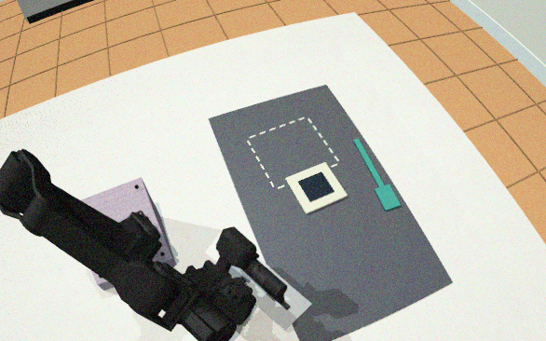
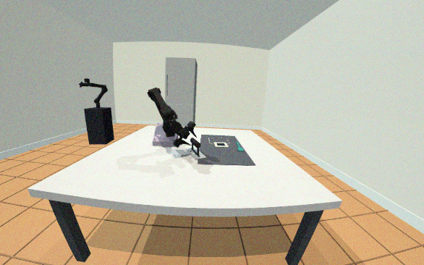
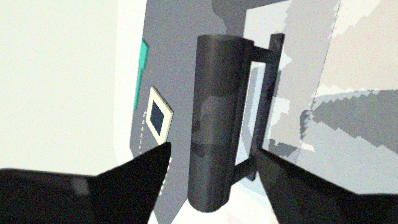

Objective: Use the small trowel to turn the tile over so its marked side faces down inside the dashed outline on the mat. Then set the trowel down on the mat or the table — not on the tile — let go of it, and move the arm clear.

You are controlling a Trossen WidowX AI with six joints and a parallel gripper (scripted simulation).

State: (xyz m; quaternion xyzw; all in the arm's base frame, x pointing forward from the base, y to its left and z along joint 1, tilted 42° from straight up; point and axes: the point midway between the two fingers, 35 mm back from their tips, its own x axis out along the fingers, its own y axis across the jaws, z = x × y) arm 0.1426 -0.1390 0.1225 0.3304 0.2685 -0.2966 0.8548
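Note:
The tile [image 1: 316, 186] [image 2: 221, 145] [image 3: 159, 116] lies flat on the dark mat [image 1: 357, 252] [image 2: 226, 157] [image 3: 172, 50], dark-square marked side up, overlapping the near edge of the dashed outline [image 1: 249, 141]. The trowel's thick black handle [image 1: 268, 281] [image 2: 195, 142] [image 3: 215, 100] stands on brackets above its pale flat plate [image 1: 297, 308], at the mat's near left edge. My gripper [image 2: 192, 140] [image 3: 213, 151] is open and empty, its fingertips close to the handle, which appears between them in the wrist view; contact is not clear.
A teal flat tool [image 1: 388, 197] [image 2: 240, 148] [image 3: 144, 52] with a thin handle lies along the mat's right side. The arm's lilac base block [image 1: 149, 197] [image 2: 159, 139] stands left of the mat. A second arm [image 2: 101, 95] stands on a black pedestal away from the table.

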